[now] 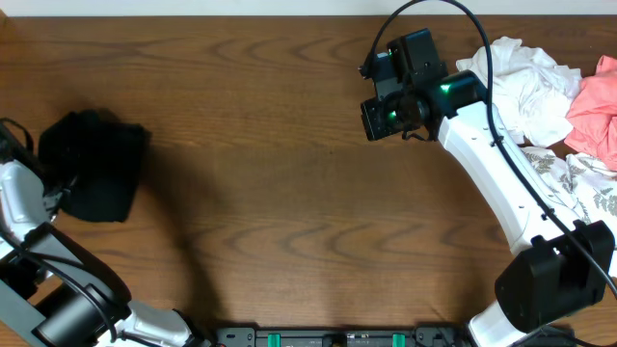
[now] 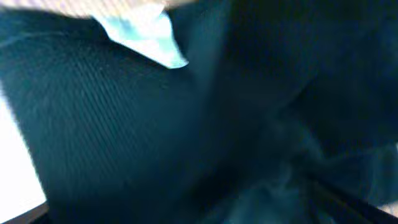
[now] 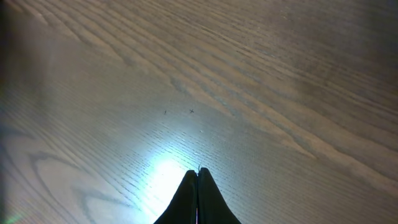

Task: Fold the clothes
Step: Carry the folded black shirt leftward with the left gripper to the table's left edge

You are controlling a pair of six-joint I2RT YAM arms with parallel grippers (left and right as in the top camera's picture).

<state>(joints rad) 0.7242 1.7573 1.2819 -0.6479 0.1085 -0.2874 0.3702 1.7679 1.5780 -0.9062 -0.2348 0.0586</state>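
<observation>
A black garment (image 1: 92, 166) lies in a compact bundle at the table's left edge. In the left wrist view dark cloth (image 2: 186, 137) fills the frame, with a light blue tag (image 2: 146, 34) at the top. My left gripper is open above this cloth at the bundle's left side (image 1: 50, 193), and its fingers are hidden. My right gripper (image 1: 386, 114) hangs over bare wood at the back right. Its fingers (image 3: 198, 173) are shut on nothing.
A pile of clothes sits at the back right: a white one (image 1: 525, 82), a pink one (image 1: 596, 106) and a leaf-patterned one (image 1: 583, 183). The right arm (image 1: 501, 183) reaches diagonally from the front right. The wooden table (image 1: 308, 212) spans the view.
</observation>
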